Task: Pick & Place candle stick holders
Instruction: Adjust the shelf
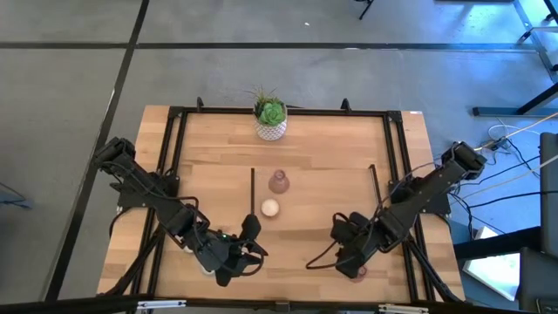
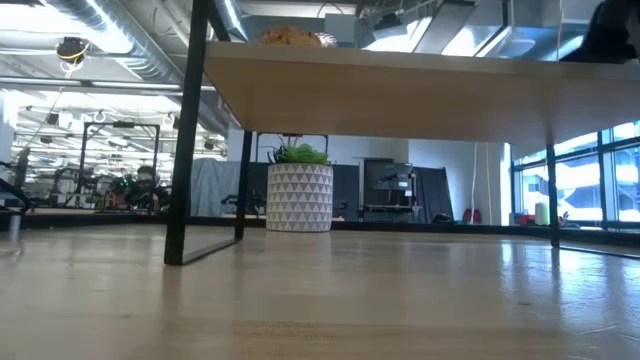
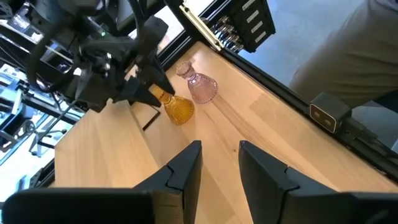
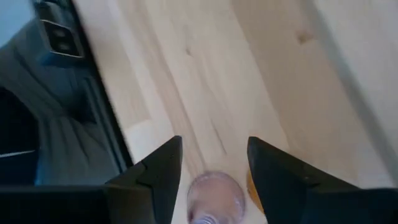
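A dusty-pink vase-like holder (image 1: 278,181) and a low cream-white round one (image 1: 269,208) stand upright on a raised wooden shelf over the table's middle. Near the front right, an amber holder (image 3: 177,111) and a second pink holder (image 3: 200,87) stand side by side. My right gripper (image 4: 214,162) hangs open just above them, pointing steeply down. In the right wrist view the pink holder's mouth (image 4: 214,199) shows between its fingers and the amber one (image 4: 251,186) beside one finger. My left gripper (image 3: 221,155) waits open near the front left, with nothing between its fingers. My right gripper is open over the second pink holder, coming from above. One fingertip (image 3: 149,79) stands right beside the amber holder's neck. I cannot tell whether it touches. The holder stands on the table.
A white patterned pot with a green plant (image 1: 271,120) stands at the far middle and shows again in the low view (image 2: 299,197). Black frame rails (image 1: 179,139) run along the table's sides. Two black rods (image 1: 253,187) stand inside the frame. Bare wood lies between the two arms.
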`<state>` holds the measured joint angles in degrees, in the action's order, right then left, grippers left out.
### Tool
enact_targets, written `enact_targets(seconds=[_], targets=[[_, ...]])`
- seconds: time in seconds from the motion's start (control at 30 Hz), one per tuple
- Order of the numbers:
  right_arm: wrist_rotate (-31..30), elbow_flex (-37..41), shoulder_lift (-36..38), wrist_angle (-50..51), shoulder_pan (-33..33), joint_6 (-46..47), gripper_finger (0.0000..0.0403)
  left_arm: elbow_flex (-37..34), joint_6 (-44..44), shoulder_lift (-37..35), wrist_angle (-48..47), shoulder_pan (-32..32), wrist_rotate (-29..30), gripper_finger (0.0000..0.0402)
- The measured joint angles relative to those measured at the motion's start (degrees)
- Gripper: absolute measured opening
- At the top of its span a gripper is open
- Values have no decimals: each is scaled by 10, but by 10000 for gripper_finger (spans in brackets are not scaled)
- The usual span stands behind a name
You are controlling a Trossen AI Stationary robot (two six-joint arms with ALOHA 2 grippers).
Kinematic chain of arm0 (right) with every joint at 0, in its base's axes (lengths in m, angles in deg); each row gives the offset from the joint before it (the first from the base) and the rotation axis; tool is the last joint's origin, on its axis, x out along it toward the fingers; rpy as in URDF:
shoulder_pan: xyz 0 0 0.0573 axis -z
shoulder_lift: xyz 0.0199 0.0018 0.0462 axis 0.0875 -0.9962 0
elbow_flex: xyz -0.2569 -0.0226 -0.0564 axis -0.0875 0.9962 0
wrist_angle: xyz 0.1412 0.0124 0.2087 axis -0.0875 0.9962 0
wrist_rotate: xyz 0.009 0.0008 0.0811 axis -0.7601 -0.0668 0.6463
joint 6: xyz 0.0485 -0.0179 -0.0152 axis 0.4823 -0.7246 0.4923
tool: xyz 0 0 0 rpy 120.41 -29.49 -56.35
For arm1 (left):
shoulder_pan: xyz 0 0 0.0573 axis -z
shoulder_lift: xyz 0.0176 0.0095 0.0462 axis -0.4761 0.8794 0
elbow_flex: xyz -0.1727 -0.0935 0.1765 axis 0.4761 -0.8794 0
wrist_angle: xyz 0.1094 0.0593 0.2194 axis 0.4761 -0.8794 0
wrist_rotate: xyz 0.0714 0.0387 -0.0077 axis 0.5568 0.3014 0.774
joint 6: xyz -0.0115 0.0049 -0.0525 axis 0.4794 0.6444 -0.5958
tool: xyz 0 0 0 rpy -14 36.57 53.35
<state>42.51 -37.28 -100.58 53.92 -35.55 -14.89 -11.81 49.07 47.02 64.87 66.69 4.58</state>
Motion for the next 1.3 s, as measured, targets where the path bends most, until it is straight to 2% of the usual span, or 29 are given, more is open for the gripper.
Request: enact_targets(seconds=[0.27, 0.53, 0.67, 0.73, 0.83, 1.0, 1.1, 1.2, 1.3], targets=[[1, 0, 1, -56, 9, -43, 185, 0, -9, 0, -4, 0, -1, 102], [75, -3, 3, -227, 8, -143, 185, 0, -10, 0, -14, 0, -4, 102], [86, -46, 4, -236, 2, -194, 181, 0, -10, 0, -14, 0, -3, 102], [63, -78, 4, -177, -4, -203, 173, 0, -10, 0, -14, 0, -3, 102], [1, -147, 4, -14, -17, -165, 147, 0, -10, 0, -14, 0, -3, 102], [-113, -240, 4, 293, -49, 20, 80, 0, -17, 0, -19, 0, -3, 102], [-136, -268, 4, 423, -73, 139, 38, 0, -19, 0, -20, 0, -3, 102], [-135, -262, 7, 432, -92, 193, 8, 0, -19, 0, -20, 0, -3, 102], [-125, -247, 7, 436, -101, 213, 4, 0, -19, 0, -19, 0, 3, 102]])
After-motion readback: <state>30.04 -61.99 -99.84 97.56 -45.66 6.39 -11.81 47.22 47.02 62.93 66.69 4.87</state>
